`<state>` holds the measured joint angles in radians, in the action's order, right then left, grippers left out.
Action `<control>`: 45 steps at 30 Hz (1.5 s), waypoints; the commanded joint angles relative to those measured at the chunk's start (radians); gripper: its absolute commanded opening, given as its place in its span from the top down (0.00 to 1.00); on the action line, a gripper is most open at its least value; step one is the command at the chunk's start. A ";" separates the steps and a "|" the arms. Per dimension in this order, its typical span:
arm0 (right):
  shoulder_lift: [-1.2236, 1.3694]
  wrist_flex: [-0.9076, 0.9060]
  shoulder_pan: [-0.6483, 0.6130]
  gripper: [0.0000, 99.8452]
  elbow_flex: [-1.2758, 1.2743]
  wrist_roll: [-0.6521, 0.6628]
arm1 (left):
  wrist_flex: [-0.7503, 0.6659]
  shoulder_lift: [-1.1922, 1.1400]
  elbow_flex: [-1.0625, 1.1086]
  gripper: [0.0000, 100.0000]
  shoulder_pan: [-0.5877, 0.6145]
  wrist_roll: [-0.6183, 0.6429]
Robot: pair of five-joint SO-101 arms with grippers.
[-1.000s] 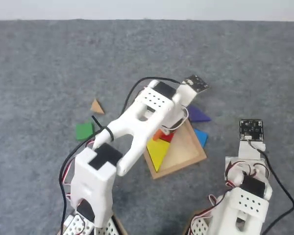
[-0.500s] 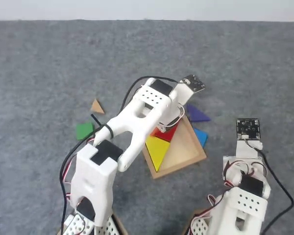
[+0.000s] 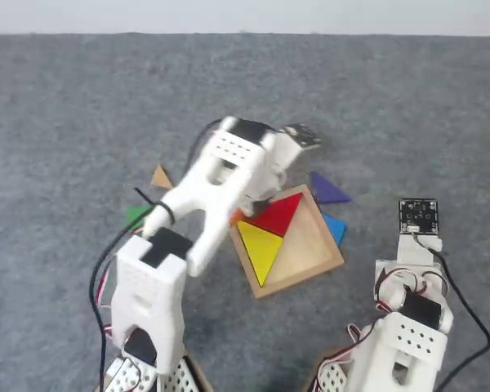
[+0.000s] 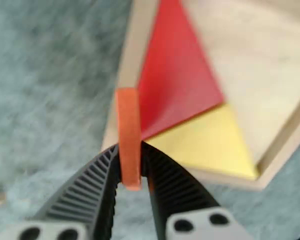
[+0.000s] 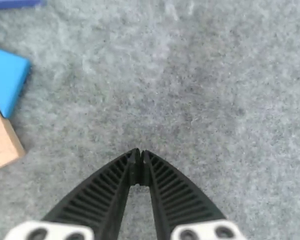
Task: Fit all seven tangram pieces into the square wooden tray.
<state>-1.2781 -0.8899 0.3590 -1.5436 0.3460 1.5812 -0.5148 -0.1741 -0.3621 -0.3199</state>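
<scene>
Looking down on a grey tabletop (image 3: 392, 98) and counting seven pieces. Seeing two, a red triangle (image 3: 278, 216) and a yellow triangle (image 3: 260, 249), lying flat in the one tray (image 3: 306, 245). Pinching a third, orange piece (image 4: 128, 135), on edge in the left pincer (image 4: 130, 160) at the tray's rim, beside red. Finding four lying outside: blue (image 3: 335, 227) just beside the tray, purple (image 3: 328, 189) near it, green (image 3: 135, 216) and tan (image 3: 161, 176) across from them. Holding the right pincer (image 5: 140, 165) pressed together over bare tabletop.

Left arm (image 3: 216, 184) over one edge of the tray (image 3: 306, 243), maybe over the green piece (image 3: 135, 216); bare wood, open carpet (image 3: 392, 106) beyond.
</scene>
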 commanded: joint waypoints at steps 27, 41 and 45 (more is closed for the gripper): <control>-0.015 0.021 -0.036 0.98 0.023 -0.006 | -0.227 0.322 0.533 0.85 0.348 -0.520; -0.015 0.019 -0.038 0.98 0.021 -0.006 | -0.219 0.307 0.406 0.85 0.440 -0.559; -0.015 0.021 -0.038 0.98 0.021 -0.006 | -0.196 0.307 0.407 0.85 0.436 -0.621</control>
<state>-1.2781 -0.8899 0.3314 -1.5436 0.3460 1.3679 -0.2248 0.2708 0.0783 -0.8631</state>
